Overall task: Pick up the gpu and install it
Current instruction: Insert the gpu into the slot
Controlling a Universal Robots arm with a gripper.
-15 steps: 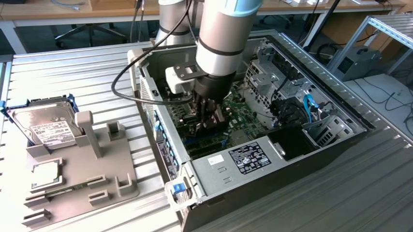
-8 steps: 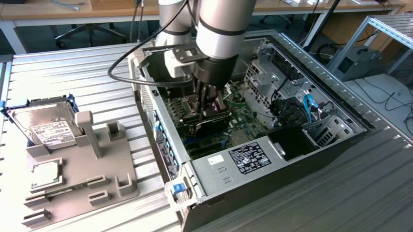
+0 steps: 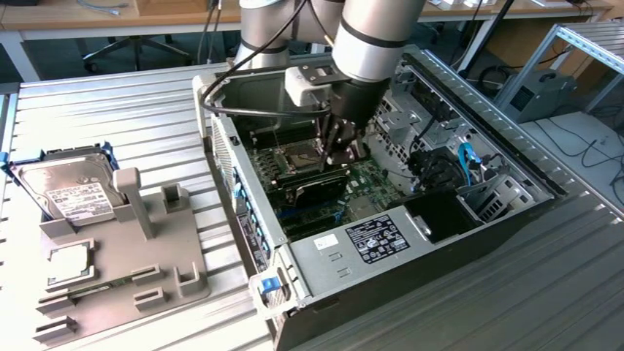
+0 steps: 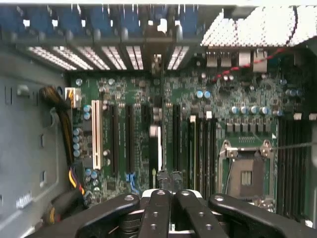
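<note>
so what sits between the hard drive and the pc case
Exterior view: the grey fixture's upright posts, then a strip of bare ribbed table.

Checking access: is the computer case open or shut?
Open: the case has no side panel, its motherboard lies bare, the gripper is empty, the gpu stands inside.

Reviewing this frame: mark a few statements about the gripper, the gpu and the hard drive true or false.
1. The gripper is down inside the computer case, over the motherboard. True.
2. The hard drive lies inside the case. False: it stands in the grey fixture at the exterior view's left, outside the case.
3. In the wrist view the gpu shows edge-on beyond the fingers, at the motherboard's slots. True.
4. The case's side is closed. False: it is open, with the motherboard exposed.
</note>
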